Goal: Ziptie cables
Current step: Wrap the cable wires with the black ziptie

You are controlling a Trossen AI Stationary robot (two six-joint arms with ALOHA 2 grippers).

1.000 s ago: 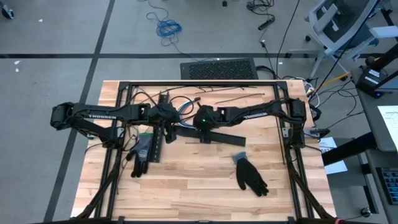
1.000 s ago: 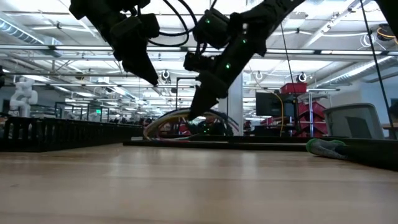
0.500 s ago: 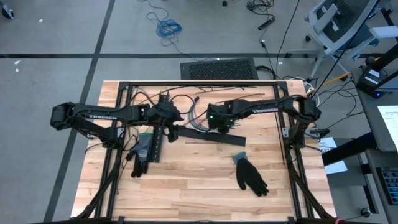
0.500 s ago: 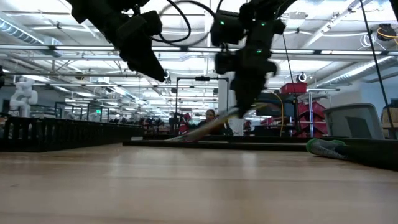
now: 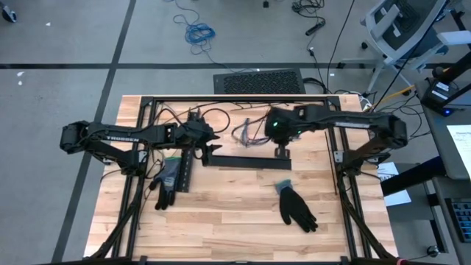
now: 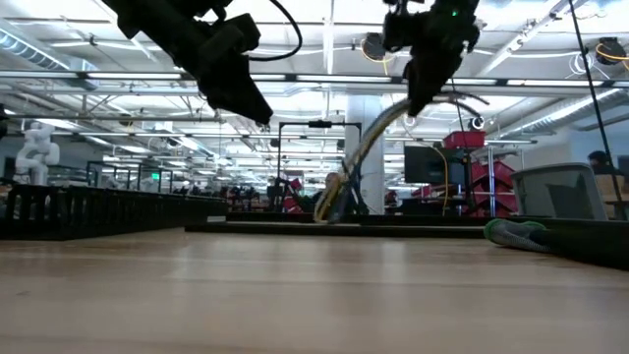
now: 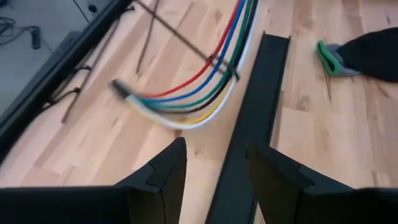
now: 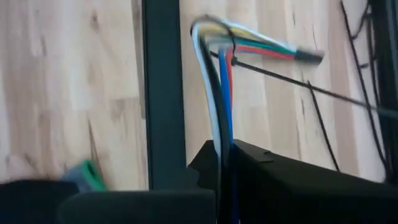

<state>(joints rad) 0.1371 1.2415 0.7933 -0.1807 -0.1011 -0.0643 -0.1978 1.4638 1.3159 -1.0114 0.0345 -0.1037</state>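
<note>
The cables (image 5: 246,132), a bundle of white, blue, green, red and yellow wires, hang from my right gripper (image 6: 415,98) above the table's far middle, and it is shut on them. Their far end (image 7: 124,92) bends back in a hook near the wood. A thin black strand (image 8: 280,78) crosses the bundle. My left gripper (image 5: 210,147) hovers open to the left of the cables, its fingers (image 7: 168,168) apart above a smooth black strip (image 7: 255,106), touching nothing. My right gripper pinches the bundle near one end (image 8: 221,140) between its two fingers, which slant steeply down from above. That end is lifted well clear. The wires (image 6: 369,138) arch down slack from the fingers, and their lower part (image 6: 329,208) is at the table by the strip.
A second, slotted strip (image 5: 185,171) lies by a dark glove (image 5: 165,180) at the left. Another black glove with a green cuff (image 5: 298,206) lies front right. Thin black strands (image 5: 276,119) lie near the far edge inside the black frame (image 5: 235,99).
My right gripper, shut on the cables, has risen and moved toward the table's right edge. The held end has lifted high and the bundle now slopes up steeply, while its lower end has stayed at table height. My left gripper has tipped up slightly.
</note>
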